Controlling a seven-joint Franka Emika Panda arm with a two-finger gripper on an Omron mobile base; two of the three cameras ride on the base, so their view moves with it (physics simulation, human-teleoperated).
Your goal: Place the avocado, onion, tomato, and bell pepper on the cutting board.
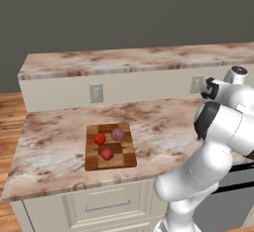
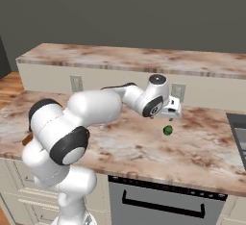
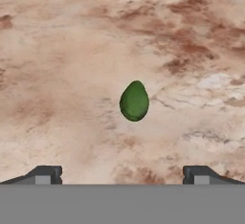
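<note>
Dark green, smooth, egg-shaped avocado [image 3: 134, 101] at frame centre in hand view, lying alone on pinkish-brown marbled stone counter [image 3: 62, 74]; in right base view, same avocado [image 2: 167, 130] right of centre, just below the hand. Two-finger dark gripper [image 3: 122, 175] above it, tips spread wide apart at bottom left and bottom right of hand view, nothing between them, not touching the fruit.

Wooden block-patterned rectangular cutting board [image 1: 110, 145] left of centre in left base view, well apart from the arm. Already on it: glossy bright red round tomato [image 1: 100, 139], dull purple-pink round onion [image 1: 117, 134], lumpy red bell pepper [image 1: 107, 153]. Avocado the last item left, by the look of it.

Risks, judged only: smooth rounded skin, likely to squirt sideways or roll if the pinch lands off-centre or too near the narrow end. Descent too shallow = tips closing on the upper curve, slip during the carry. Drop on arrival could knock the round tomato or onion off the board; free space there mainly at near right corner.

Around: raised back ledge of the same stone at top of both base views, wall outlets [image 2: 178, 91] on its face, dark appliance edge at far right of right base view. Nothing between gripper and avocado.
</note>
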